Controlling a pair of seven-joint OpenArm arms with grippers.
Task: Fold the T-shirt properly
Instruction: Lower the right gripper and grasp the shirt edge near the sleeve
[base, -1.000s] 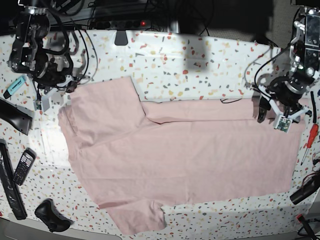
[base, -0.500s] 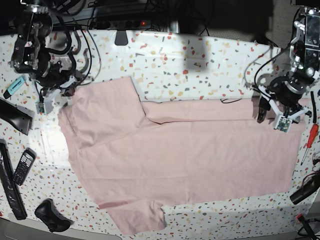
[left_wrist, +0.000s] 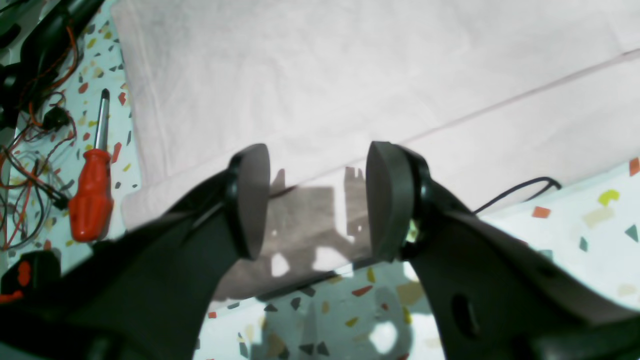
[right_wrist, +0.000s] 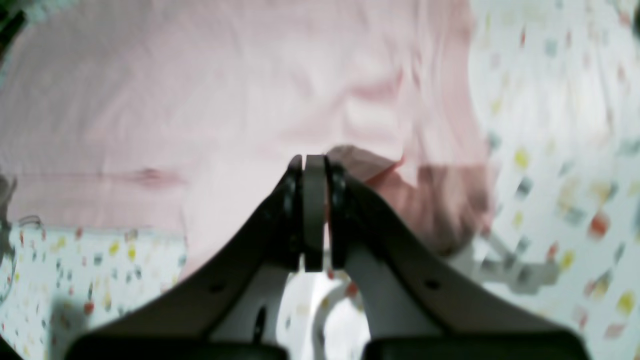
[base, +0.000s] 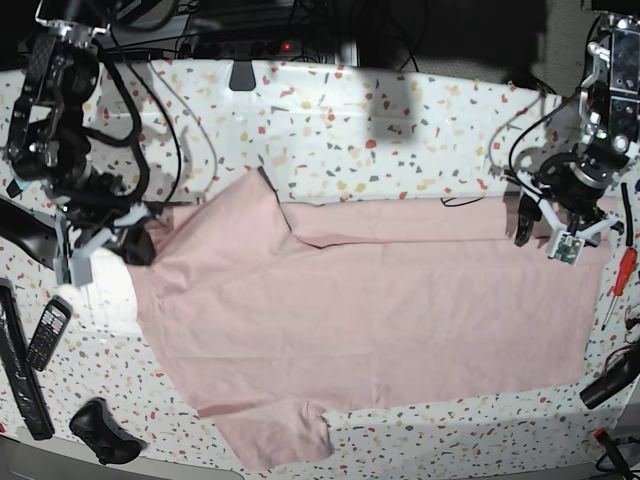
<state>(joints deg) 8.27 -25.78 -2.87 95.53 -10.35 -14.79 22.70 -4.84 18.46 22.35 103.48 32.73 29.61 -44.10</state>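
while the right gripper (base: 140, 243) pinches the t-shirt (base: 370, 310) shoulder, next fold it inward; left gripper (left_wrist: 312, 200) gapes empty.

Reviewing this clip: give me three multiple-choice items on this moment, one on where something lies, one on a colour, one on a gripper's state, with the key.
1. Where does the screwdriver lie in the base view?
A. On the table just past the T-shirt's right edge
B. On top of the shirt
C. By the phone at the left edge

2. What colour is the screwdriver's handle?
A. Blue
B. Red
C. Yellow

3. How does the left gripper stand?
A. Shut on the hem
B. Open, nothing between its pads
C. Shut on a cable

Key: 1 A, it rests on bare terrazzo beside the hem; 2 B, the left wrist view shows a red handle; 3 B, its pads stand wide apart over the shirt's edge.
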